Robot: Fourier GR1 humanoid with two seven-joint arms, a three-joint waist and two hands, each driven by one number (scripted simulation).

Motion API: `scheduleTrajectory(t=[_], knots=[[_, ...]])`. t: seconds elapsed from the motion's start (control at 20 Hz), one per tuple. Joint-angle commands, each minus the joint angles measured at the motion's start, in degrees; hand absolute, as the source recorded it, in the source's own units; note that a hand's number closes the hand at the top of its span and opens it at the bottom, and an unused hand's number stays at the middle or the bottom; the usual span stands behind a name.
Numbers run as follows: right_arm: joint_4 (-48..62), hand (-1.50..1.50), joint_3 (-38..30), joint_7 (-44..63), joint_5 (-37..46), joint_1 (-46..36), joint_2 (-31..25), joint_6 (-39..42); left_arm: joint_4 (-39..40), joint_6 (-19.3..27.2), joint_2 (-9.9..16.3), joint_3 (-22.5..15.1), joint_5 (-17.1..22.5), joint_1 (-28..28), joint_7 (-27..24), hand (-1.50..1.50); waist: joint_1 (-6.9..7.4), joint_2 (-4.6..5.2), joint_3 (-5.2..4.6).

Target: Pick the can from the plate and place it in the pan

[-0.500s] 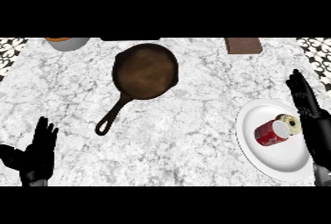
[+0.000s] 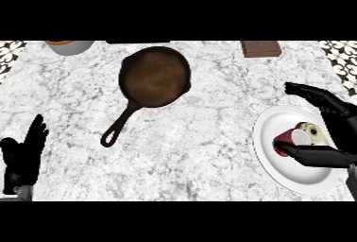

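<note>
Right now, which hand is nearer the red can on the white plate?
Right. The right hand is over the white plate, its thumb touching the red metal can lying there and its fingers arched above. The left hand rests open at the counter's far left edge.

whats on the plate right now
A red can lies on its side on the white plate. The right hand reaches around it, covering the plate's right edge.

White-grey marbled counter (image 2: 202,160); grey bowl (image 2: 70,46) with orange contents at far left edge, partly cut off; brown block (image 2: 261,48) at far right; black-and-white patterned tiles (image 2: 340,61) showing at both far corners.
</note>
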Motion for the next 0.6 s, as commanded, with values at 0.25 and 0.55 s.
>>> scheduleTrajectory(t=[0.25, 0.55], knots=[[16.96, -1.50, -13.70, -14.17, -21.17, 6.62, -2.59, 25.64, -0.29, -2.35, 4.38, -3.18, -3.75, -4.84, 9.25, 0.00, 0.33, -0.35, -0.23], [23.17, -1.50, -13.94, -18.33, -9.13, 0.80, -9.46, 30.24, -0.16, -4.17, 5.29, -2.09, -4.59, -7.20, 11.59, 0.00, 1.43, -0.47, -0.37]])
